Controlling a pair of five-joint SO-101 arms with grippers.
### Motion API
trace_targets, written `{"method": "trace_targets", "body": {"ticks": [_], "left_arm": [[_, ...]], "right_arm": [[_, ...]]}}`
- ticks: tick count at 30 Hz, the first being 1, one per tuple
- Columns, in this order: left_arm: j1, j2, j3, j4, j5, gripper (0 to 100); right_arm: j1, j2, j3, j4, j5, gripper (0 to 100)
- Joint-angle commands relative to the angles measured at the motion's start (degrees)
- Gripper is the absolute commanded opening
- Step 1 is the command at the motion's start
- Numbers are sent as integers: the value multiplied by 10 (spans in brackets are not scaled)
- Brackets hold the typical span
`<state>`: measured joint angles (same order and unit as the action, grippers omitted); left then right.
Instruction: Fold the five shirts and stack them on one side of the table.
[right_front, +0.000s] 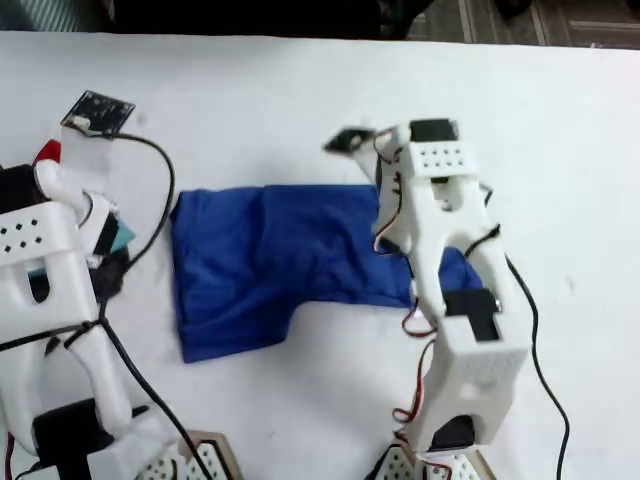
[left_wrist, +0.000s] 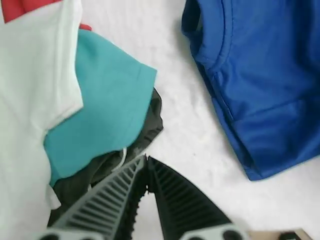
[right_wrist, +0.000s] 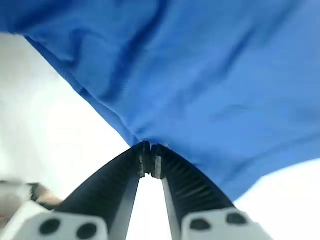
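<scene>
Rumpled blue cotton shirt (right_front: 270, 260) lies mid white table (right_front: 300, 90). I see right jaws closed, pinching shirt's edge at its right end. Left jaws pressed together, holding nothing, just beside pile at table's left: white shirt (left_wrist: 30, 75) over teal shirt (left_wrist: 100, 110) over dark olive shirt (left_wrist: 147, 122).

A shirt (right_front: 270, 260) lies in the middle of the table (right_front: 300, 90); a pile of shirts (left_wrist: 100, 115) sits left of it, by the edge.
</scene>
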<state>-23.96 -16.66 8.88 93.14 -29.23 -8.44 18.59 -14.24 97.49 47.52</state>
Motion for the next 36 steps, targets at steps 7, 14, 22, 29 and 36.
{"method": "trace_targets", "body": {"ticks": [7, 14, 22, 29, 36], "left_arm": [[78, 1, 27, -91, 97, 139], [158, 182, -70, -91, 98, 109], [171, 423, -270, -63, 98, 108], [135, 610, -433, -36, 93, 80], [89, 720, -697, 78, 93, 32]], "right_arm": [[21, -1, -58, -63, -6, 18], [74, 65, -59, -191, -21, 18], [96, 131, -55, -310, -158, 18], [133, 235, -91, -327, -135, 18], [155, 254, -147, -286, -130, 18]]}}
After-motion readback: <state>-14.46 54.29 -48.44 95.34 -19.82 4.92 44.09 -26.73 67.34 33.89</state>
